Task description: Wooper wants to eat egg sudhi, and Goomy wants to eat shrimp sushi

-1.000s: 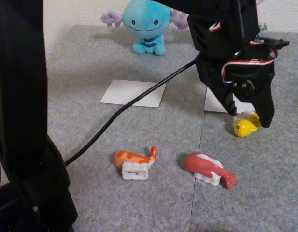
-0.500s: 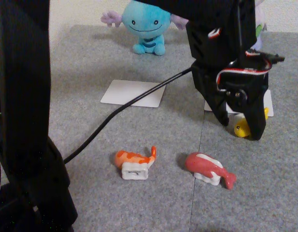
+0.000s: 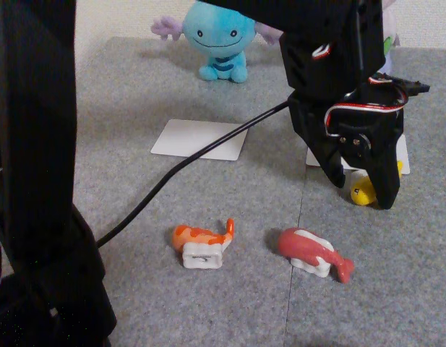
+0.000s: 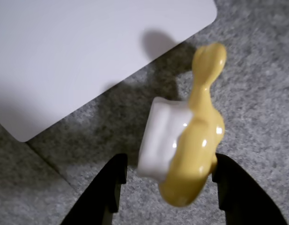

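Observation:
The egg sudhi [image 4: 193, 150], yellow on a white rice block, lies tipped on the grey mat between my two black fingers [image 4: 111, 187]. My gripper [image 4: 168, 161] is open and straddles it; the right finger touches the yellow and a narrow gap shows on the left. In the fixed view the gripper [image 3: 360, 196] is low over the toy [image 3: 362, 192] at the right. Wooper [image 3: 215, 36] sits at the back centre. The shrimp sushi [image 3: 201, 242] lies front centre. Goomy is hidden behind the arm.
A red-pink fish-tailed sushi toy [image 3: 313, 254] lies to the right of the shrimp. One white card [image 3: 199, 139] lies in front of Wooper and another [image 4: 78, 56] just beyond the egg. A black cable [image 3: 179, 170] crosses the mat. The arm's dark base [image 3: 35, 181] stands at the left.
The gripper has come down and slightly left over the egg sudhi, so that its fingers now flank the toy. The other toys have not moved.

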`<action>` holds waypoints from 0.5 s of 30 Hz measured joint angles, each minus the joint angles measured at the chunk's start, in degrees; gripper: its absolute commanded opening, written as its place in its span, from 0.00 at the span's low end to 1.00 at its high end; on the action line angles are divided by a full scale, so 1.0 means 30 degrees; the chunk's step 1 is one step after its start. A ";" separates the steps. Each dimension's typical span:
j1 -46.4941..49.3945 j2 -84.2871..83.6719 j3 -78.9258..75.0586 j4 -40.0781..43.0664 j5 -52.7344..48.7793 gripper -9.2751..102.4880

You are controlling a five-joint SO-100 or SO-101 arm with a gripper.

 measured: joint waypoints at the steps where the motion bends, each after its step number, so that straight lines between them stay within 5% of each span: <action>1: 0.0088 0.0000 0.0000 0.0000 0.0117 0.27; 15: 0.0410 0.0000 0.0000 -0.0352 0.0234 0.22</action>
